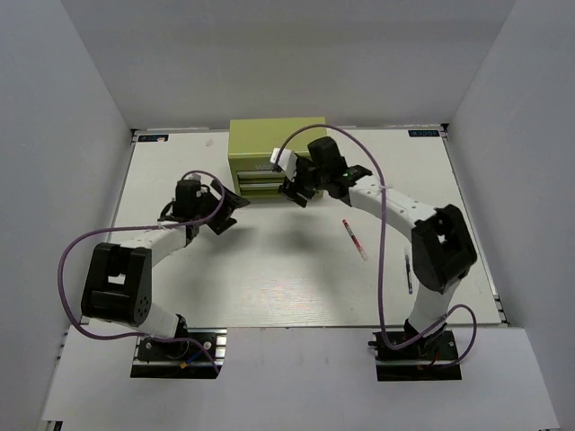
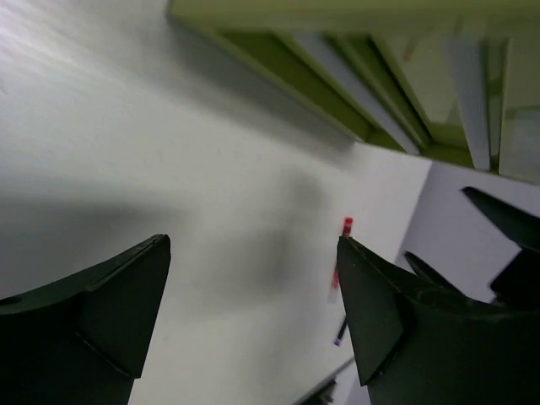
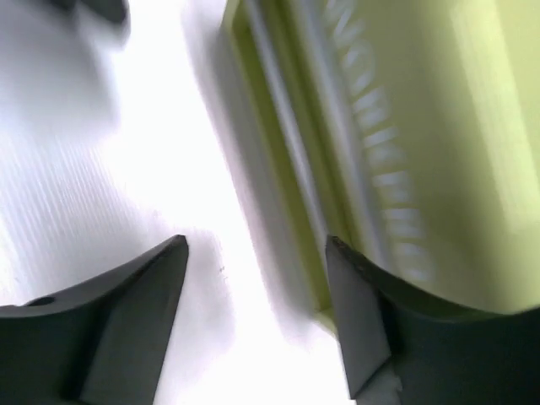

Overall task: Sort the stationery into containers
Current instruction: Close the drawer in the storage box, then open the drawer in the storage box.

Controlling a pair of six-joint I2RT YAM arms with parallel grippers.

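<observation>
Left claw (image 1: 226,214) and right claw (image 1: 296,192) stood apart and empty, the right one close against the front of the olive tool chest (image 1: 277,144) at twelve o'clock on the table (image 1: 269,278). The red-white pen (image 1: 354,239) and dark blue pen (image 1: 408,272) lay toward four o'clock. Swinging there, that claw might clip the chest and shift it.

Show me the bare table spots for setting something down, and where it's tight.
Bare: the table centre between both arms, left of the red-white pen; also both far corners beside the tool chest. Crowded: the chest's front, where left gripper and right gripper sit.
</observation>
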